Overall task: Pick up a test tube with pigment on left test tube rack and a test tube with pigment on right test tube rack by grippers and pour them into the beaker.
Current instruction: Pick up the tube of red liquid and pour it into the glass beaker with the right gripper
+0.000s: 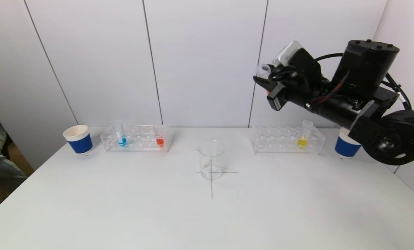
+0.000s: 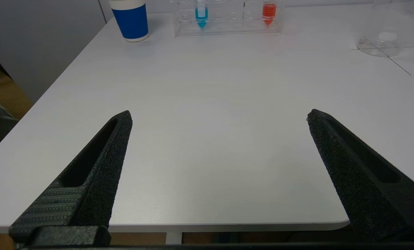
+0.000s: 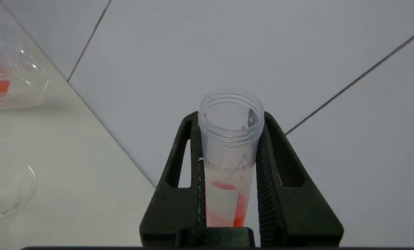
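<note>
Right hand clamps red-pigment tube, seen wrist-side

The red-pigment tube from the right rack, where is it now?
Red-pigment tube is clamped in the right gripper, raised on the head view's right, above the right rack.

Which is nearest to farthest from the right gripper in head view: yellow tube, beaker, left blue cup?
From the right gripper, raised and shut on a test tube:
1. Yellow tube, in the right rack below it.
2. Beaker, table centre.
3. Left blue cup, far left edge.
</note>
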You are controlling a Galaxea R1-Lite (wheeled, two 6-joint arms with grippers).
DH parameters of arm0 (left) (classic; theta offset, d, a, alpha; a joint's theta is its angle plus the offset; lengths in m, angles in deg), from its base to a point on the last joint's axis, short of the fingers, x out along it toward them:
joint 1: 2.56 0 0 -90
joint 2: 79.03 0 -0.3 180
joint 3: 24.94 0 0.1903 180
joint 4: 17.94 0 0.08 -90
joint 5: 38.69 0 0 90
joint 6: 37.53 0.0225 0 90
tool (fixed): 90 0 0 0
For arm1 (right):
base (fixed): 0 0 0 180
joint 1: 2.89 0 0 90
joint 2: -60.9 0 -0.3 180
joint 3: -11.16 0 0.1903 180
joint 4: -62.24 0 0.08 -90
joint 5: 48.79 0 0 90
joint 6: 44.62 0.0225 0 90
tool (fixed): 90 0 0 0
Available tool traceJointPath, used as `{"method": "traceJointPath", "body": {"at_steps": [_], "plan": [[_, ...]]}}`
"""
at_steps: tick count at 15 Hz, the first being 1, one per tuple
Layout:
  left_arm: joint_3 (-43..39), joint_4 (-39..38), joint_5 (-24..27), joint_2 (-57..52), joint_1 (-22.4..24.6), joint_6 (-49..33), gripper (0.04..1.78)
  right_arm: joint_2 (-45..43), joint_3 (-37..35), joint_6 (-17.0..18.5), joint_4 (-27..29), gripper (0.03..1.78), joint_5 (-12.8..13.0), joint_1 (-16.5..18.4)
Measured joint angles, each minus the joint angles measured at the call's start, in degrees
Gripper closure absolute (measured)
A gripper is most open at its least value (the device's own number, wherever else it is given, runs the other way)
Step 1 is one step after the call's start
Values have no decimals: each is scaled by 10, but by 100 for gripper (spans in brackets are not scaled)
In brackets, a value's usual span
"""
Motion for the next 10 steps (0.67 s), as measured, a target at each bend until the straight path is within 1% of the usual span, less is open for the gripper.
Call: {"method": "traceJointPath", "body": {"at_steps": [3, 10], "plan": [[0, 0, 0, 0, 0, 0, 6, 4, 0, -53, 3, 134, -1, -3], [0, 0, 0, 0, 0, 0, 6, 13, 0, -136, 8, 134, -1, -27]]}}
